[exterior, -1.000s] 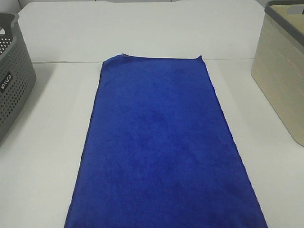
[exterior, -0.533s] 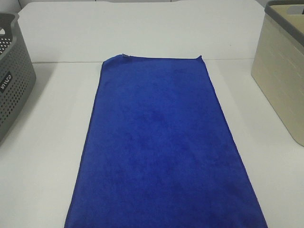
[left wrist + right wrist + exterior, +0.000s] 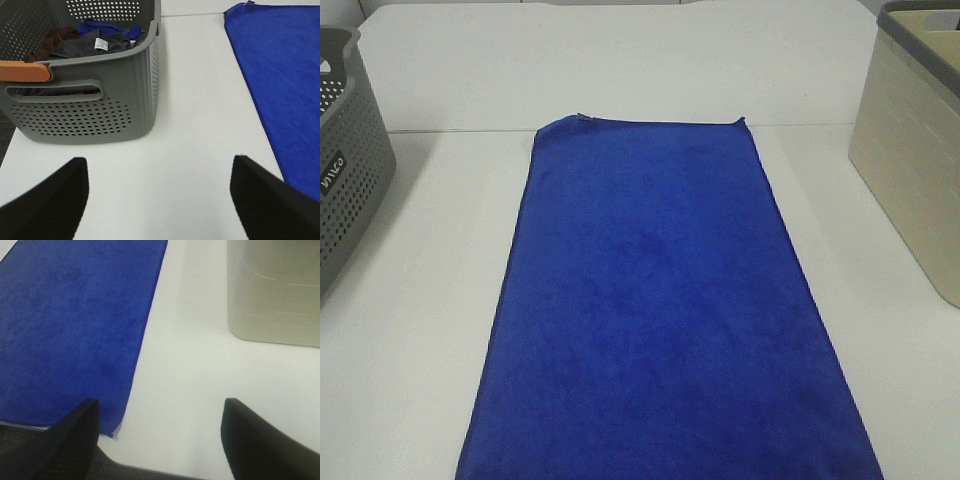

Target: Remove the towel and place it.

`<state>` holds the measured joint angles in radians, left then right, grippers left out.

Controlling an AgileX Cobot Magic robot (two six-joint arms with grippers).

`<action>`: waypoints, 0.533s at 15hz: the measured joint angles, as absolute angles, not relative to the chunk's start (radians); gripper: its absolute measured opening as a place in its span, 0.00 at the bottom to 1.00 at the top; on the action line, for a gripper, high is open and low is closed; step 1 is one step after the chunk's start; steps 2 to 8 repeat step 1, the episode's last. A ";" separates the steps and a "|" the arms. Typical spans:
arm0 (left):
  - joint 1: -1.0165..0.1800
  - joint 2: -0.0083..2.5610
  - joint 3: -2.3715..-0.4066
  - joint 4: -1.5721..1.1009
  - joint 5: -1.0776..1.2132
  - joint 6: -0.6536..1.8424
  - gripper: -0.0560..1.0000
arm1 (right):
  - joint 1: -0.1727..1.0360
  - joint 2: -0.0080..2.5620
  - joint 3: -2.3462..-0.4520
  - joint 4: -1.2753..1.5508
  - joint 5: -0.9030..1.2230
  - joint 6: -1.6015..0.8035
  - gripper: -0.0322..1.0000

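Observation:
The towel (image 3: 660, 310) is a large royal-blue cloth lying flat along the middle of the white table (image 3: 420, 300), with a small tag at its far left corner. Neither arm shows in the exterior high view. In the left wrist view my left gripper (image 3: 159, 195) is open above bare table between the grey basket (image 3: 90, 100) and the towel (image 3: 280, 75), touching neither. In the right wrist view my right gripper (image 3: 157, 440) is open over the table's near edge, beside the towel's (image 3: 75, 325) near corner, with nothing between its fingers.
A grey perforated basket (image 3: 345, 150) at the left edge holds several dark, brown and blue cloths (image 3: 95, 40). A beige basket (image 3: 915, 150) stands at the right edge. White table surface (image 3: 190, 365) lies between the towel and each basket.

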<state>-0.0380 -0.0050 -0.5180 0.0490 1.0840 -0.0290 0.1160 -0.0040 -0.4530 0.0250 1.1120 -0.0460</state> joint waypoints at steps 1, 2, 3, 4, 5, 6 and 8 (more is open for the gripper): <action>-0.038 -0.005 -0.518 0.049 1.084 -0.029 0.74 | 0.116 -0.004 -0.453 0.025 1.112 -0.046 0.70; -0.038 -0.005 -0.518 0.049 1.084 -0.029 0.74 | 0.116 -0.004 -0.453 0.025 1.112 -0.046 0.70; -0.038 -0.005 -0.518 0.049 1.084 -0.029 0.74 | 0.116 -0.004 -0.453 0.025 1.112 -0.046 0.70; -0.038 -0.005 -0.518 0.049 1.084 -0.029 0.74 | 0.116 -0.004 -0.453 0.025 1.112 -0.046 0.70; -0.038 -0.005 -0.518 0.049 1.084 -0.029 0.74 | 0.116 -0.004 -0.453 0.025 1.112 -0.046 0.70; -0.038 -0.005 -0.518 0.049 1.084 -0.029 0.74 | 0.116 -0.004 -0.453 0.025 1.112 -0.046 0.70; -0.038 -0.005 -0.518 0.049 1.084 -0.029 0.74 | 0.116 -0.004 -0.453 0.025 1.112 -0.046 0.70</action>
